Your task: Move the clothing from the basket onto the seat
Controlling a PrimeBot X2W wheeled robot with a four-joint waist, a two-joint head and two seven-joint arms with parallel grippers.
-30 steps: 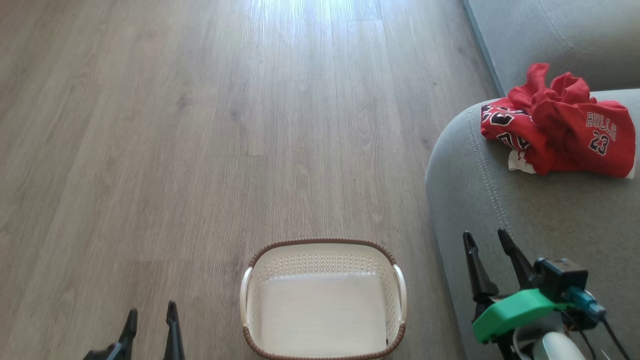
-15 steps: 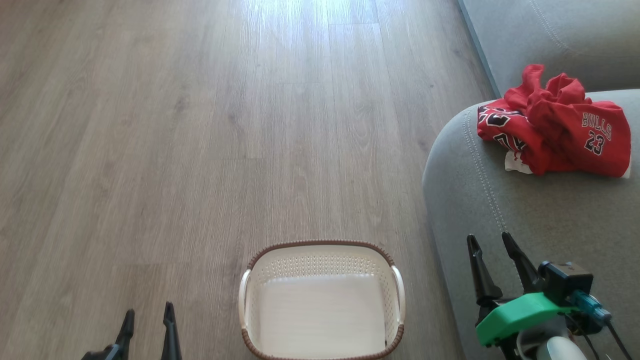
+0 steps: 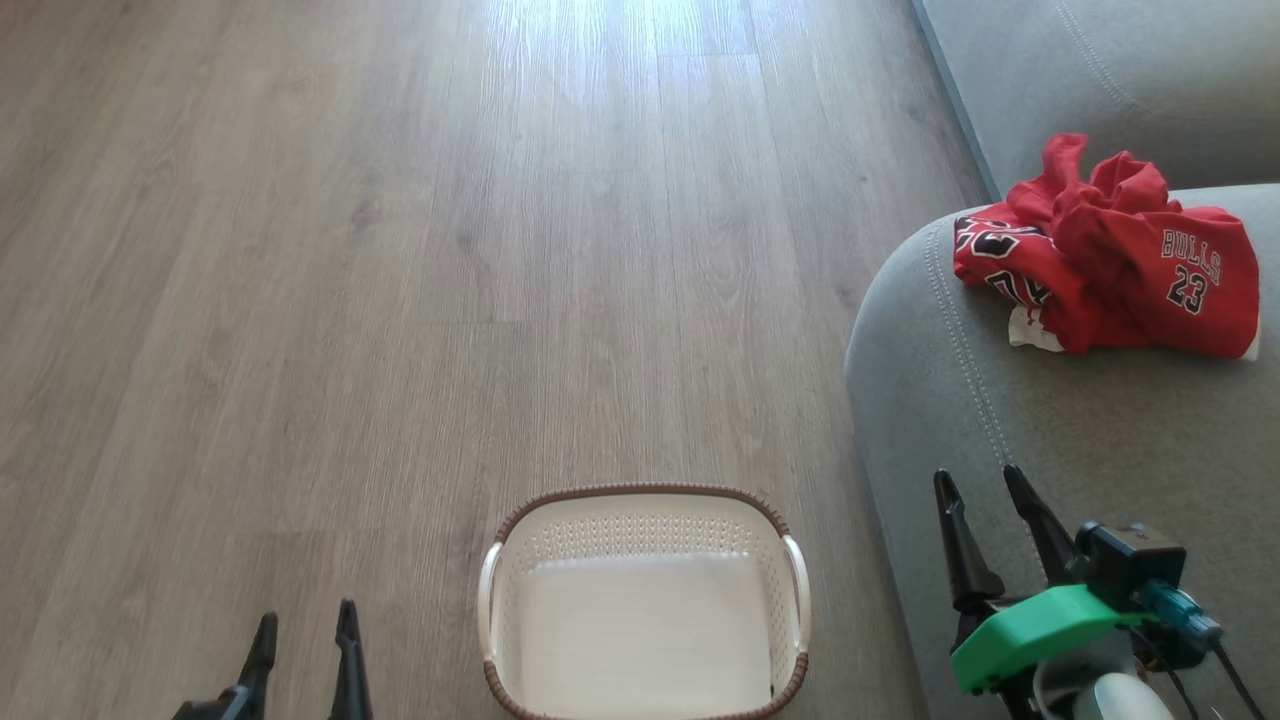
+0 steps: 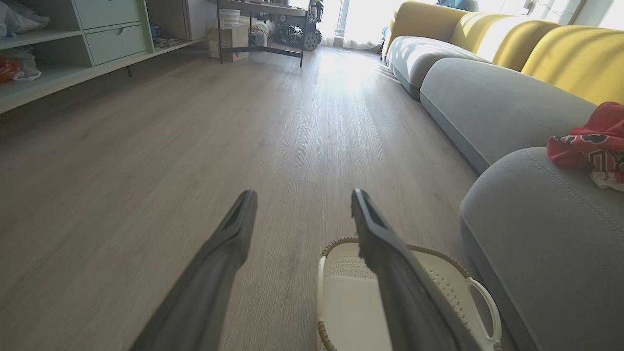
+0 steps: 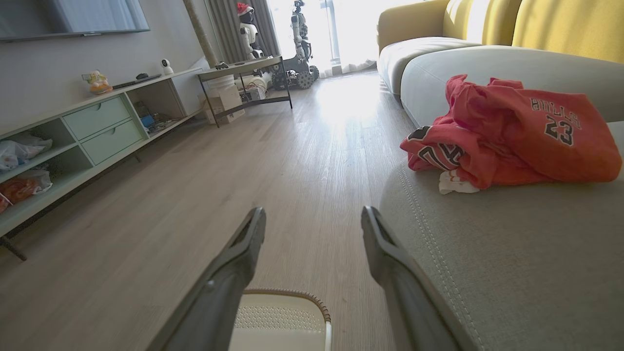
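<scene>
Before you the wood-look floor [image 3: 400, 300] takes up most of the head view, running away towards a bright window, with a low pale-green shelf unit [image 5: 97, 126] along its far side in the right wrist view. On your right lies the grey sofa [image 3: 1080, 450], its rounded end marked by a double seam and yellow back cushions [image 4: 560, 53] behind it. The basket [image 3: 640, 491] stands on the floor just beside the sofa's end, close in front of you, its bare white bottom showing. The clothes [image 3: 1110, 270] lie in a crumpled red heap on the sofa seat near its rounded edge, well apart from the basket, with "BULLS 23" facing up on the right-hand side. Your right claw [image 3: 975, 473] hangs over the near end of the sofa, fingers spread wide with nothing between them. Your left claw [image 3: 307, 612] hangs over the floor to the left of the basket, likewise spread wide and holding nothing
</scene>
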